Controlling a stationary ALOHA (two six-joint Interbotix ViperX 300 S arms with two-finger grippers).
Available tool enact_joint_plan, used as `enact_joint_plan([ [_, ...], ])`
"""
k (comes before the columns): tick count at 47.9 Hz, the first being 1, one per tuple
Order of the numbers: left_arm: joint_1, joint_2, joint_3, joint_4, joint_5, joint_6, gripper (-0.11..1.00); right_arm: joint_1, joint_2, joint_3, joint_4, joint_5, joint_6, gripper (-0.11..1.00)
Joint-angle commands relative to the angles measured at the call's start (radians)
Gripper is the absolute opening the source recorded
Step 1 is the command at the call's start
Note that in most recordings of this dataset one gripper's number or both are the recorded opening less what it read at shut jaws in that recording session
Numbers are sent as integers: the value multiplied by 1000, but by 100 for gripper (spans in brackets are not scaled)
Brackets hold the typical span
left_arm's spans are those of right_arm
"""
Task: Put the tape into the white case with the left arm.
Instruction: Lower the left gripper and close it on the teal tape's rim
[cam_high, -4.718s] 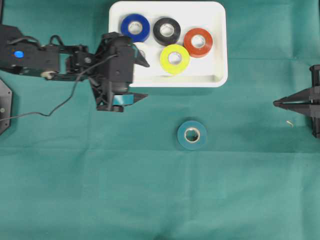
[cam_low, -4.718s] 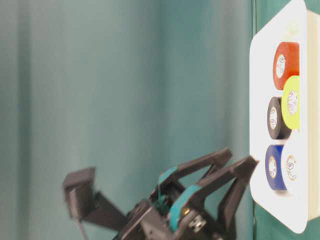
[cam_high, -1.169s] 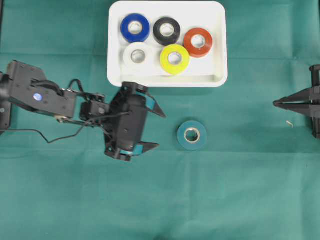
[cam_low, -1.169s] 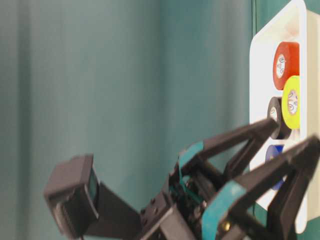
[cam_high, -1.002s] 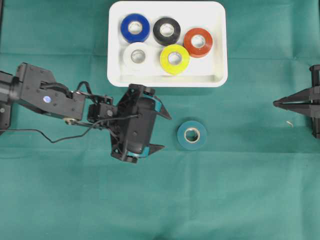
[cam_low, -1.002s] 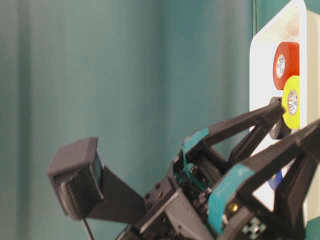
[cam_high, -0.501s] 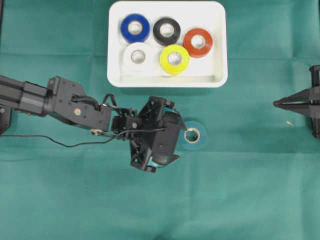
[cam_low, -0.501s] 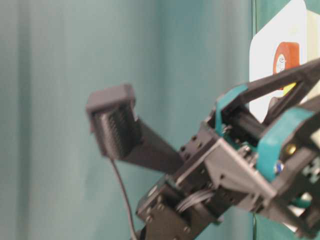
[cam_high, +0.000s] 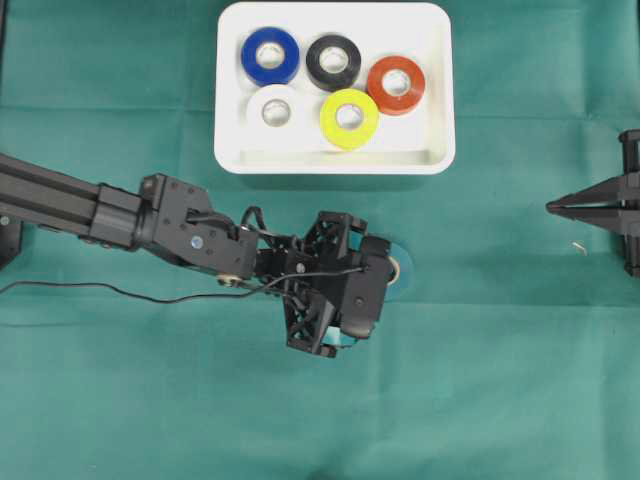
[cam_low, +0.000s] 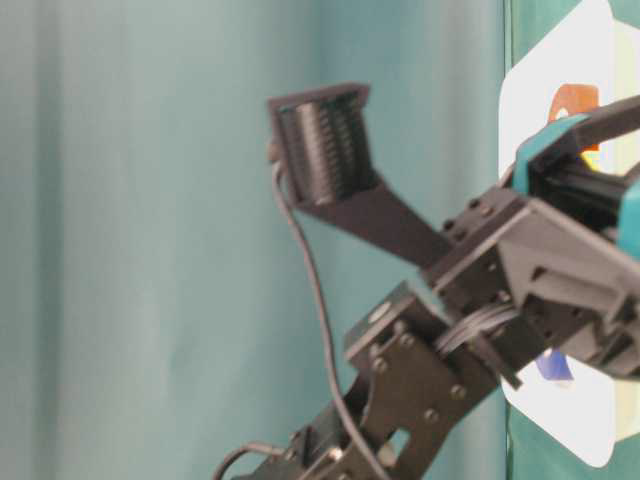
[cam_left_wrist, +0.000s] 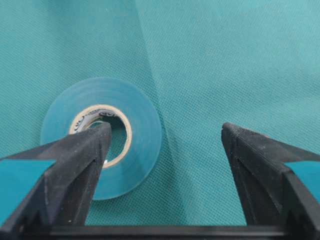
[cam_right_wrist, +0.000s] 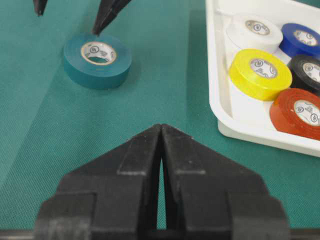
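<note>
Teal flat roll of tape (cam_left_wrist: 102, 135) lies on the green cloth-covered surface (cam_high: 500, 380), outside the shallow white rectangular plastic case (cam_high: 440, 90). Above it, the left arm's black, teal-striped pincer (cam_left_wrist: 162, 142) stands spread wide, one prong over the roll's core. The right black pincer (cam_right_wrist: 161, 150) is clenched, empty.
</note>
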Motion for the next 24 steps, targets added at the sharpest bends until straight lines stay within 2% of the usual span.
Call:
enact_joint_plan([
  [1,-3,2,-35,0,6,-2,90,-2,6,-9,0,-6,-2,-9],
  [15,21,43,-55,-2,9,-3,88,-2,6,-9,0,-6,-2,-9],
  [24,28,60,-80,-2,18,-3,82,-2,6,-9,-2,-6,-2,-9],
])
